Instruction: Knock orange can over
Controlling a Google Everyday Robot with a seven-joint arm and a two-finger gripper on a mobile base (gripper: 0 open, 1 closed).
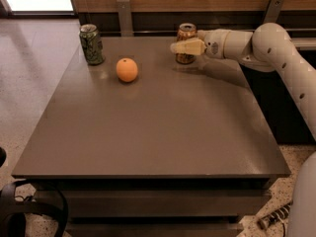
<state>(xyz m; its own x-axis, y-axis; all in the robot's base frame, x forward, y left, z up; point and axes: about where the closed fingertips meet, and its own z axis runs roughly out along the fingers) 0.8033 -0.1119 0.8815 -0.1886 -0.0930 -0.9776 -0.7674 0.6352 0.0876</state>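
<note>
The orange can (186, 33) stands upright near the far edge of the brown table (148, 127), right of centre. My gripper (175, 47) reaches in from the right on a white arm, level with the can's middle. Its cream fingers (190, 47) are wide open, starting to close, and cross in front of the can, with the tips just past its left side. They hide the can's middle band. I cannot tell whether they touch it.
A green patterned can (92, 44) stands at the far left of the table. A round orange fruit (127, 69) lies right of it. A wooden wall with metal brackets (125, 15) runs behind the table.
</note>
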